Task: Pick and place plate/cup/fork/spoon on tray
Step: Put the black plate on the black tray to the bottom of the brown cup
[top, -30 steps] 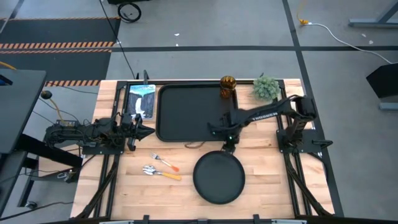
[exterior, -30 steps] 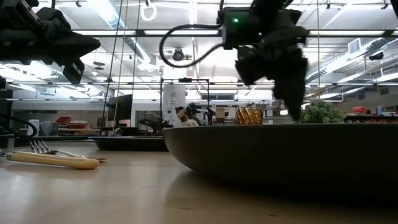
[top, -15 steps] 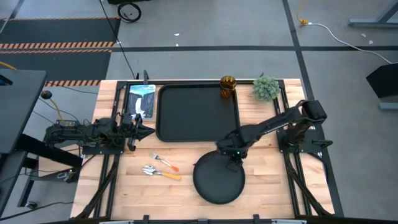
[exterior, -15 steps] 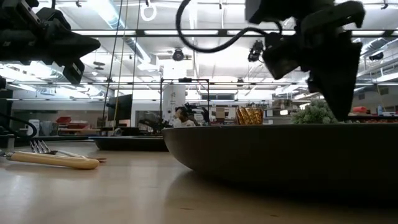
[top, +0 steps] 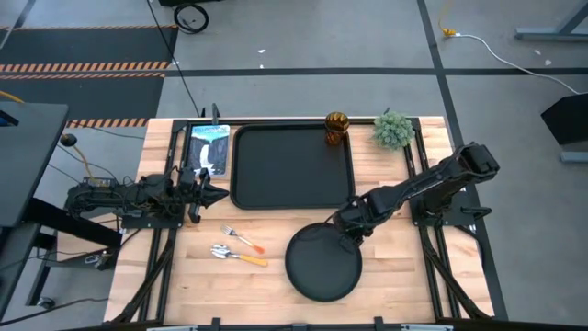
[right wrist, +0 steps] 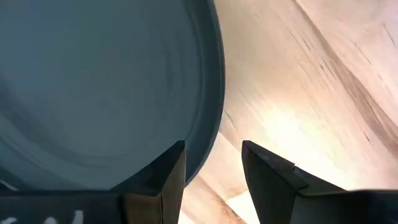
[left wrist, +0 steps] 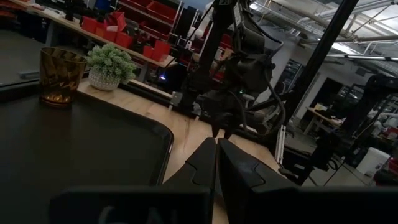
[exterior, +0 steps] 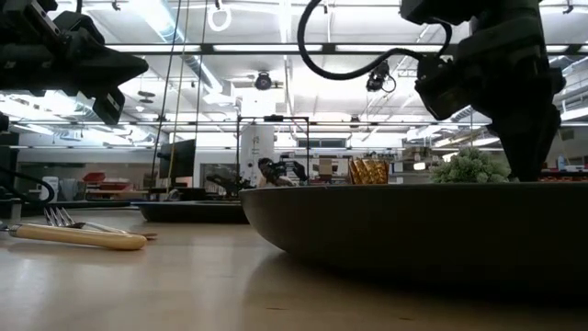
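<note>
The round black plate [top: 322, 267] lies flat on the table near its front edge and fills the lower right of the low view [exterior: 413, 230]. My right gripper [top: 348, 241] is open at the plate's far right rim [right wrist: 208, 143]. One finger [right wrist: 166, 171] is over the plate's inside and the other [right wrist: 268, 177] is over the bare wood outside; I see no touch. The black tray [top: 235, 165] lies behind the plate. The amber cup [top: 336, 127] stands at the tray's far right corner. The fork [top: 241, 239] and spoon [top: 237, 256] lie left of the plate. My left gripper [top: 216, 193] waits shut at the tray's left side.
A green plant ball [top: 393, 129] stands at the far right, beside the cup. A blue-white picture card [top: 209, 147] lies left of the tray. Bare wood shows right of the plate and between the plate and the cutlery.
My right gripper has moved from the tray's near right edge toward the table's near edge and a little to the right, coming down at the plate's far right rim. The plate has not moved.
</note>
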You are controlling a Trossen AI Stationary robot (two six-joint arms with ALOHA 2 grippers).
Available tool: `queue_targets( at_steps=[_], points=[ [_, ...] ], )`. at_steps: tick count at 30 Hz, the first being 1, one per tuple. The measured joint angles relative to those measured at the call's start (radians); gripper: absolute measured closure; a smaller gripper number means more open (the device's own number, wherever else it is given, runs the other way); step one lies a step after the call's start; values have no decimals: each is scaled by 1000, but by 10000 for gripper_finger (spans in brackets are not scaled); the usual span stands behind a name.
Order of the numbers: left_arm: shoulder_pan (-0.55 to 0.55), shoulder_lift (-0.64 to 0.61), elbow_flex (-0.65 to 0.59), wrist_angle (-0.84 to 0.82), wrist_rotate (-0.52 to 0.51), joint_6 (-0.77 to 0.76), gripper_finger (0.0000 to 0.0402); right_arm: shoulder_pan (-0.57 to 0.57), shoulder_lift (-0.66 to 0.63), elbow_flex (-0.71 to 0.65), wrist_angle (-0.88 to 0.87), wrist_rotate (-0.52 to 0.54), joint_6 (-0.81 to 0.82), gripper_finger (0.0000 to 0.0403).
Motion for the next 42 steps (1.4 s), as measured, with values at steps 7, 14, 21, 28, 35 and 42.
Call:
queue_targets(
  at_steps=[7, 14, 21, 28, 35, 42],
  points=[
    [0, 0, 0, -13, 0, 1, 379, 5, 9, -19, 33, 18, 43, 242],
    [0, 0, 0, -20, 0, 1, 379, 6, 12, -62, 114, 31, 76, 259],
    [0, 0, 0, -21, 0, 2, 379, 17, 12, -77, 136, 63, 99, 266],
    [0, 0, 0, -21, 0, 2, 379, 18, 12, -77, 145, 73, 93, 275],
    [0, 0, 0, -21, 0, 1, 379, 18, 12, -77, 150, 92, 94, 309],
    [0, 0, 0, -21, 0, 1, 379, 18, 12, -77, 152, 91, 94, 323]
  ],
)
